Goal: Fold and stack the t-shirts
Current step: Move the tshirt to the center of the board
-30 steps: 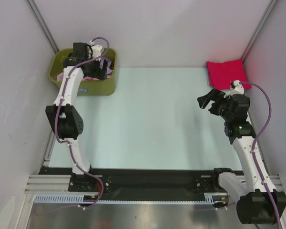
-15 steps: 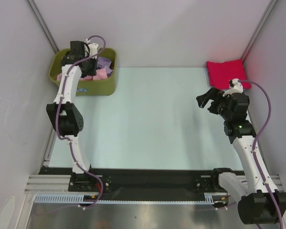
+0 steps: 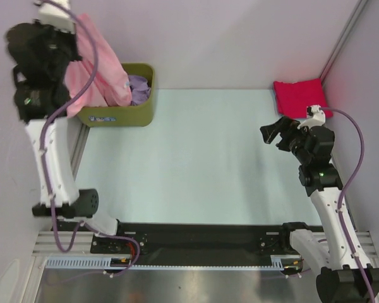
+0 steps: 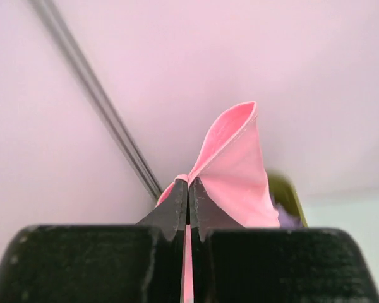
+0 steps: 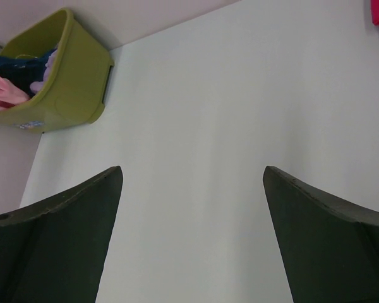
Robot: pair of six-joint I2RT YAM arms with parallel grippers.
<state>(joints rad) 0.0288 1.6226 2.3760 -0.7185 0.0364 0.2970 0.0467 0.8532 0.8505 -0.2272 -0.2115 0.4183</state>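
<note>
One red shirt (image 3: 299,98) lies folded at two o'clock — our left gripper (image 4: 188,189), clamped on the pink shirt (image 3: 96,71), holds it over the bin (image 3: 120,117) at ten, our right gripper (image 5: 189,177) gaping empty — we reckon most folding remains.

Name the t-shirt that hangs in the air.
The light pink t-shirt, hanging from the left gripper over the bin; the red one lies on the table, the lavender one in the bin.

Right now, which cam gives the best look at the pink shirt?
Top external: the pink shirt hangs from the left claw above the olive bin, mostly visible. Left wrist shows only a fold pinched in the shut claw. Right wrist catches just a pink sliver at its left edge.
</note>
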